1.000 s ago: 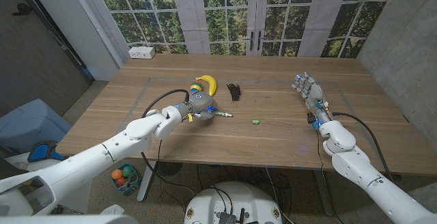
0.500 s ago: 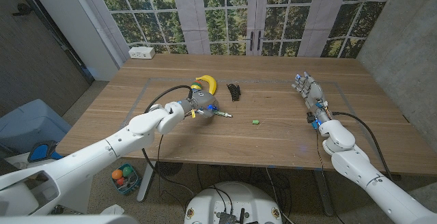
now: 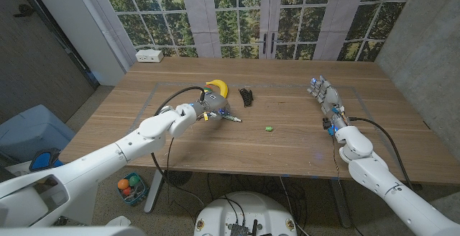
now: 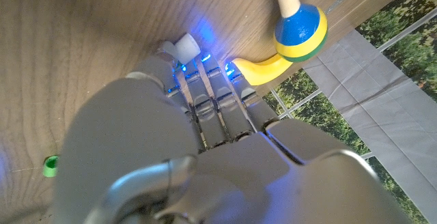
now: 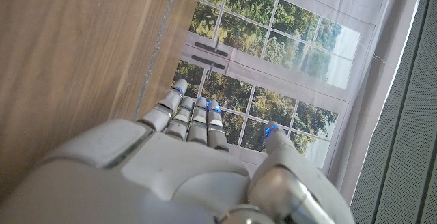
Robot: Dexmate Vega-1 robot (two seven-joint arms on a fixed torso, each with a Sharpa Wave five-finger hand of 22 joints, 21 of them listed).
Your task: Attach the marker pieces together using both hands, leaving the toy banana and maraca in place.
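My left hand [image 3: 208, 108] is curled down over the near end of the marker body [image 3: 232, 118], which sticks out from under its fingers toward the table's middle. In the left wrist view the marker's white end [image 4: 184, 46] shows at the fingertips [image 4: 205, 80], which press around it. The green marker cap [image 3: 268, 128] lies alone on the wood, right of the marker, also seen as a green cap [image 4: 49, 164]. The yellow toy banana [image 3: 219, 87] lies just beyond my left hand, next to the maraca [image 4: 299, 29] with its blue, yellow and green head. My right hand [image 3: 325, 96] stands far right, fingers straight and holding nothing.
A small black ridged object [image 3: 246, 96] lies right of the banana. A white power box [image 3: 149, 55] sits at the table's far left corner. Bare wood [image 3: 287, 99] stretches between the cap and my right hand. Windows stand behind the table.
My left hand has shifted a little away from me, toward the banana, and the marker body has shifted slightly with it. The right hand and the cap have stayed put.
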